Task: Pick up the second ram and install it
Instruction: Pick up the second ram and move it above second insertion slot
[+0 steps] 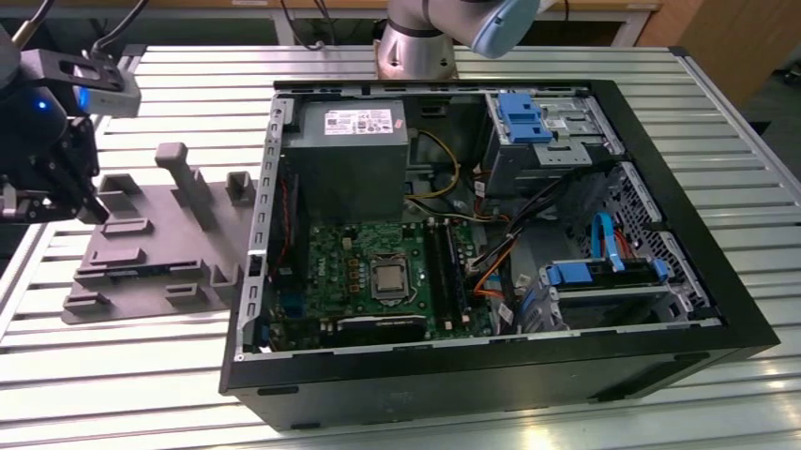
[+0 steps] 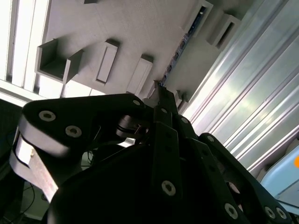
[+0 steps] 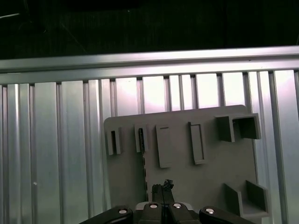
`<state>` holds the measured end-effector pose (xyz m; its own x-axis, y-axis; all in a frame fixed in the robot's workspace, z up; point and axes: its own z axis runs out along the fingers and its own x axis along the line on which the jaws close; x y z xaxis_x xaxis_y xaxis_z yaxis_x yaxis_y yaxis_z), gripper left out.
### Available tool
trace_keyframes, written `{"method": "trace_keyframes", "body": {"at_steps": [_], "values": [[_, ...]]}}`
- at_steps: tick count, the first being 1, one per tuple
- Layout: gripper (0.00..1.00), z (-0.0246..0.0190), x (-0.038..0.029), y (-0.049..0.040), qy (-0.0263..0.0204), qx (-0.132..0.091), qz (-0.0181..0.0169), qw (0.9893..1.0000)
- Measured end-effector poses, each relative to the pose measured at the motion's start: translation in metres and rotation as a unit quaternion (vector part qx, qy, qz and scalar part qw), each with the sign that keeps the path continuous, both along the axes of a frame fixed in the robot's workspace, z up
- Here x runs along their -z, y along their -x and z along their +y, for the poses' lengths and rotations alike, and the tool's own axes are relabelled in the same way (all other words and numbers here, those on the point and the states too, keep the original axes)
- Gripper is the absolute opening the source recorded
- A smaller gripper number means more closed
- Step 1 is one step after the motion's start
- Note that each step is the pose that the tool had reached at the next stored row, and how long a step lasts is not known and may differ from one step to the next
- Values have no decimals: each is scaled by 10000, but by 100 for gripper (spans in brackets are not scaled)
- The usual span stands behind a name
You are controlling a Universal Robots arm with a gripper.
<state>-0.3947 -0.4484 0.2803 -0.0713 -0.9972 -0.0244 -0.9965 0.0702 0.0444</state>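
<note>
The second ram (image 2: 185, 41) stands on edge in a groove of the grey holder plate (image 2: 140, 23), seen as a thin dark strip with blue flecks. In the first wrist view the ram (image 3: 144, 163) is a narrow dark line on the plate (image 3: 210, 172). My gripper (image 2: 161, 91) hovers above the plate with its black fingers closed together and nothing between them. Its tips (image 3: 163, 186) sit just beside the ram's near end, apart from it. In the exterior view the gripper (image 1: 51, 187) hangs at the far left, over the plate's (image 1: 150, 272) left edge.
An open black computer case (image 1: 501, 375) lies to the exterior view's right of the plate. Inside it is a green motherboard (image 1: 344, 262) with long black slots (image 1: 445, 272), a grey power supply (image 1: 351, 150) and blue drive brackets (image 1: 520, 117). The table is ribbed aluminium (image 1: 126, 375).
</note>
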Motion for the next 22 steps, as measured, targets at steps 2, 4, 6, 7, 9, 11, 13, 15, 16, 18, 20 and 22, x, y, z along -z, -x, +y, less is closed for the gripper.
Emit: {"method": "trace_keyframes", "body": {"at_steps": [2,4,6,7,9,11,13,15,16,18,20,22], "values": [[11,0,12,0,0,-2,0,10000],[11,0,25,0,0,-4,0,10000],[11,0,40,0,0,-6,0,10000],[11,0,47,0,0,-7,0,10000],[11,0,62,0,0,-9,0,10000],[11,0,76,0,0,-13,0,10000],[11,0,89,0,0,-19,0,10000],[11,0,102,0,0,-26,0,10000],[11,0,108,0,0,-30,0,10000],[11,0,121,0,0,-39,0,10000],[11,0,134,0,0,-48,0,10000],[11,0,146,0,0,-58,0,10000]]}}
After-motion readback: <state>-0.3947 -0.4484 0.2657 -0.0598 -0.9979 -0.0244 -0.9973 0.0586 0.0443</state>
